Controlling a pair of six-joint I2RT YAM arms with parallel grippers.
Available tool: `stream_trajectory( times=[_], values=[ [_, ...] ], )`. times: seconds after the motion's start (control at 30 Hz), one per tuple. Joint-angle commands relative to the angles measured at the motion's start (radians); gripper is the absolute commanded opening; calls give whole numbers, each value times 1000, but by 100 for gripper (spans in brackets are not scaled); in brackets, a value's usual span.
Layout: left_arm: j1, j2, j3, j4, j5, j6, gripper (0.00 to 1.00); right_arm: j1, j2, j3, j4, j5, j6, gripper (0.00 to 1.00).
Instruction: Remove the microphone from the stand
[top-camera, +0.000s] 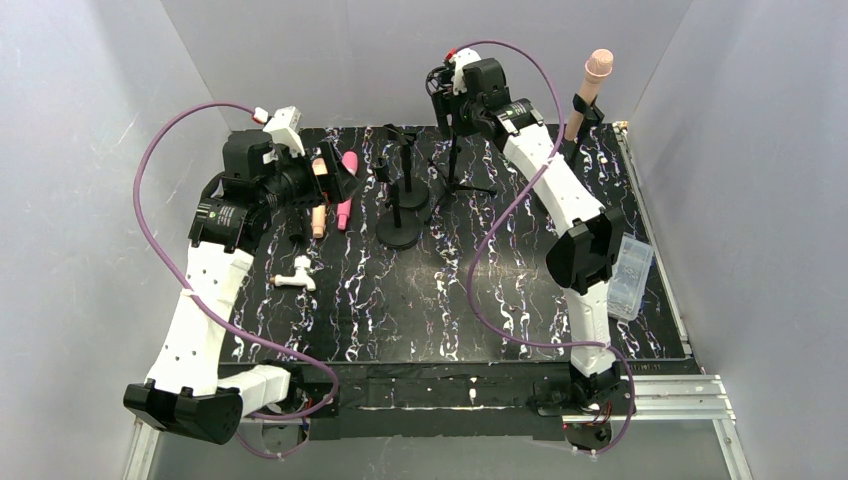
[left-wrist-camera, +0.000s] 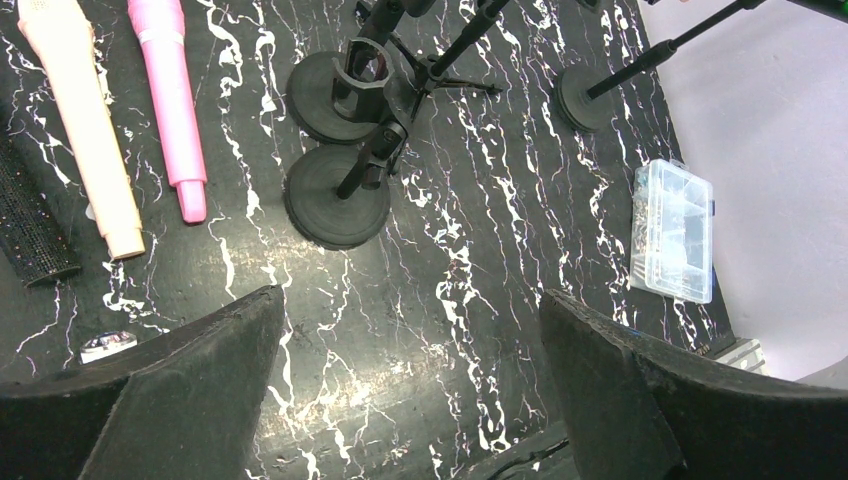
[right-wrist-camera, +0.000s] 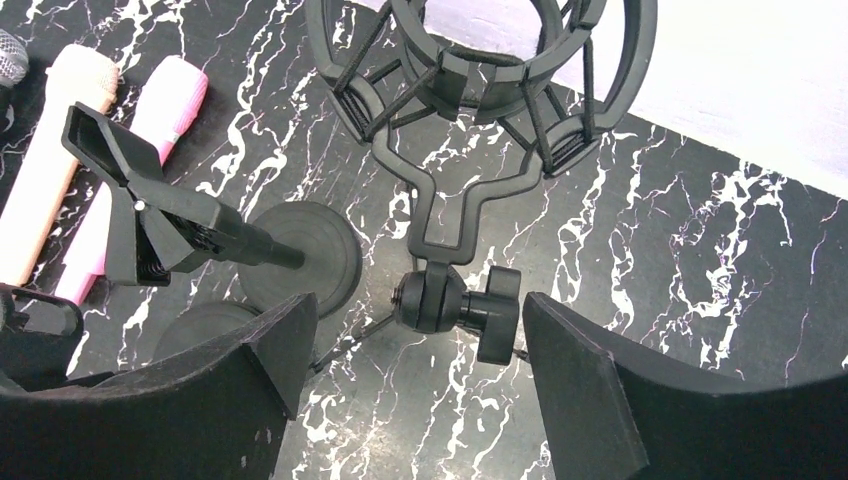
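Note:
A beige microphone (top-camera: 597, 70) sits upright in the clip of a stand (top-camera: 582, 108) at the table's back right corner. In the left wrist view only that stand's round base (left-wrist-camera: 583, 96) and pole show. My right gripper (top-camera: 447, 95) is open and empty, at an empty shock mount (right-wrist-camera: 480, 60) on a tripod stand, left of the microphone; its jaws (right-wrist-camera: 420, 330) stand on either side of the mount's knob (right-wrist-camera: 470, 305) without touching it. My left gripper (top-camera: 338, 172) is open and empty (left-wrist-camera: 410, 330) over the table's left part.
Loose on the table at left lie a beige microphone (left-wrist-camera: 85, 130), a pink one (left-wrist-camera: 170, 100) and a black glitter one (left-wrist-camera: 35, 225). Two empty round-base stands (left-wrist-camera: 335, 195) (left-wrist-camera: 330, 95) stand mid-table. A clear plastic box (top-camera: 630, 275) lies at the right edge. A small white part (top-camera: 298, 275) lies at left.

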Motion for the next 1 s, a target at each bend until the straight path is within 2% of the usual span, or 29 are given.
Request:
stream_trajectory(
  times=[0.0,0.17,0.33,0.5,0.67,0.8,0.97],
  values=[
    [-5,-8,1,-6,15,13,98,2,-63,42,29,-8,13,87],
    [-8,-5,7,-14,11,18,98,3,-139,8,20,-7,38,98],
    [-12,-7,6,-20,5,21,98,3,-272,-75,11,19,64,98],
    [-16,-18,0,-20,4,19,98,3,-460,-246,0,80,109,98],
    [-27,-28,-7,-20,10,13,98,2,-646,-429,-38,267,127,98],
    [-42,-21,-8,-20,16,11,98,-9,-695,-449,-126,420,134,98],
    [-65,-4,12,-29,18,17,98,-131,-716,-493,-143,395,112,98]
  ],
)
